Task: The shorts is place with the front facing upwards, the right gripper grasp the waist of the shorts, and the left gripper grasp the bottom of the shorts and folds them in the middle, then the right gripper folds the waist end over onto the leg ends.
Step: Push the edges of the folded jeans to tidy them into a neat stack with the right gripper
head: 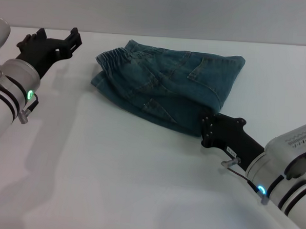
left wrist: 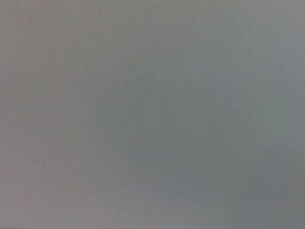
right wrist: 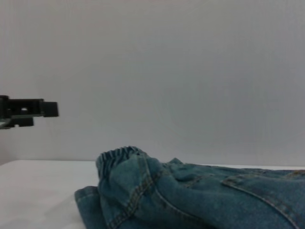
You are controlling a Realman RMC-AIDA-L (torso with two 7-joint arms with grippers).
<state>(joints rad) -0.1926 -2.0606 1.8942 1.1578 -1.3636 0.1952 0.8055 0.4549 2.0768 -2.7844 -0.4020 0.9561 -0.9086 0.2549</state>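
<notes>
The right gripper (head: 209,129) touches the near edge of the folded shorts (head: 167,87); I cannot tell how its fingers stand. The left gripper (head: 74,38) hangs open and empty near the desk's (head: 114,169) far left corner. Only the right wrist view shows the elastic waist (right wrist: 119,155) lifted, with the left gripper (right wrist: 47,109) beyond.

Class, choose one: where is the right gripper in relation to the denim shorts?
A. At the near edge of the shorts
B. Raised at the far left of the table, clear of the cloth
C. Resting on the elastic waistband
A: in the head view the right gripper sits against the near edge of the folded shorts; the left gripper is the one off to the left.
</notes>
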